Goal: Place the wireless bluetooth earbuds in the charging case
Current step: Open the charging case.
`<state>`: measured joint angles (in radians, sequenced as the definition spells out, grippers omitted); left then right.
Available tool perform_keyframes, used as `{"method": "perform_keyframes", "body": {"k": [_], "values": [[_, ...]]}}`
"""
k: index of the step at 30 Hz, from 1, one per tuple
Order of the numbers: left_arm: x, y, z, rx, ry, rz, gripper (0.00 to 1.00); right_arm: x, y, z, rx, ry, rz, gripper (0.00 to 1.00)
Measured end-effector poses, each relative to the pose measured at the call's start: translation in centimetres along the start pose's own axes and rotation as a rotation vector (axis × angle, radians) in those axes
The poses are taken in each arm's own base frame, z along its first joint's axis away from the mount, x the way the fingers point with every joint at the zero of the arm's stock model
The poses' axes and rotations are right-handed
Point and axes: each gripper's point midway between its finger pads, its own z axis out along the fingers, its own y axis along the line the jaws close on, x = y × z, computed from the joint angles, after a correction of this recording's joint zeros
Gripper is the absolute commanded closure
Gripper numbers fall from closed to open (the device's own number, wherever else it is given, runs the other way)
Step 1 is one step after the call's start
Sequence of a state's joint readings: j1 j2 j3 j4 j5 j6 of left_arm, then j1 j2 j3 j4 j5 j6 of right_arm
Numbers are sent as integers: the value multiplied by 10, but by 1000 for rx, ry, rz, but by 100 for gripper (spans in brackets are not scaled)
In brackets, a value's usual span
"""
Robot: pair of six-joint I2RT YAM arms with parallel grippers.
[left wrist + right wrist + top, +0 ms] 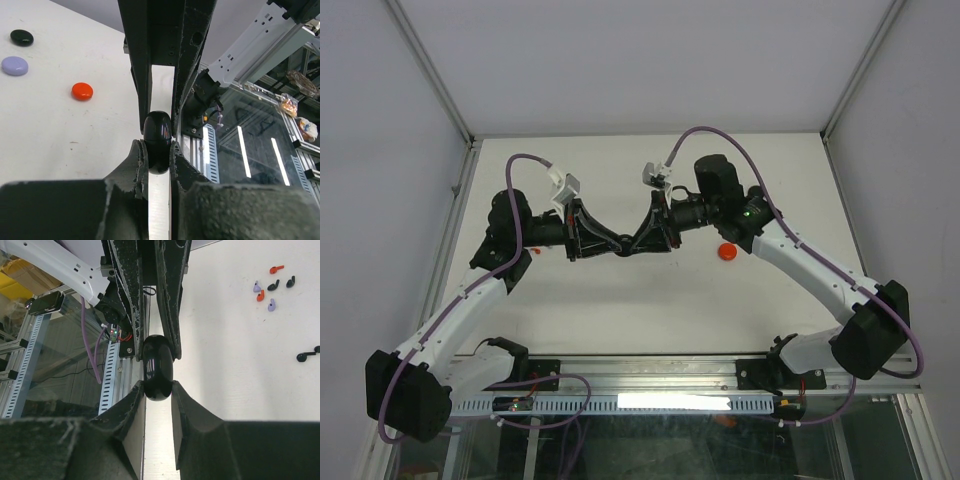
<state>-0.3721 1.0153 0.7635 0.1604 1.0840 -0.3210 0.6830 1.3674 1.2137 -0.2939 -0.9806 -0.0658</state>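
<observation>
**A:** Where's the black charging case point(158, 365) sitting?

**B:** Between the tips of both tools, which are meeting nose to nose. The right tool point(158, 390) is pinching one end. The left tool point(157, 152) is clamping the other, with its fingers point(139, 160) pressing on both flanks.

**A:** Earbuds?

**B:** Lying loose on the desk point(240, 380), well off to the left tool's side. Orange, black and lilac earbuds point(260, 296) are clustering together, and one black earbud point(303, 357) is lying apart from them.

**A:** Anything by the right tool?

**B:** An orange case point(82, 91), a lilac case point(14, 65) and a second black case point(22, 37) are lying off to its side, all apart from it.
</observation>
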Motion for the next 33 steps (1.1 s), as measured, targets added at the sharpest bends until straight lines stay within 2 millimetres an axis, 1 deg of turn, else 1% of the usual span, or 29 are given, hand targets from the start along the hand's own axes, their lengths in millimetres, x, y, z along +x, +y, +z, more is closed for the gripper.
{"method": "perform_keyframes", "body": {"k": [2,4,5,7,12,20,25,29,33], "values": [[1,0,0,1,3,-1,100,0,0,0,4,4,-1,69],[1,0,0,1,2,5,100,0,0,-1,4,4,-2,58],[1,0,0,1,2,11,100,0,0,0,4,1,-4,53],[-1,-1,-1,3,-1,26,100,-4,-1,0,4,-9,-12,50],[-6,-9,-3,8,-17,69,100,-11,-2,1,11,-37,-36,47],[-7,-12,-4,12,-32,101,100,-12,-3,1,18,-50,-26,47],[-7,-13,-5,14,-36,110,100,-19,-8,-7,42,-76,-19,47],[-4,-19,-5,36,-33,121,100,-26,-14,-14,76,-105,-19,47],[-6,-20,-5,40,-43,133,100,-28,-15,-15,82,-115,-2,47]]}}
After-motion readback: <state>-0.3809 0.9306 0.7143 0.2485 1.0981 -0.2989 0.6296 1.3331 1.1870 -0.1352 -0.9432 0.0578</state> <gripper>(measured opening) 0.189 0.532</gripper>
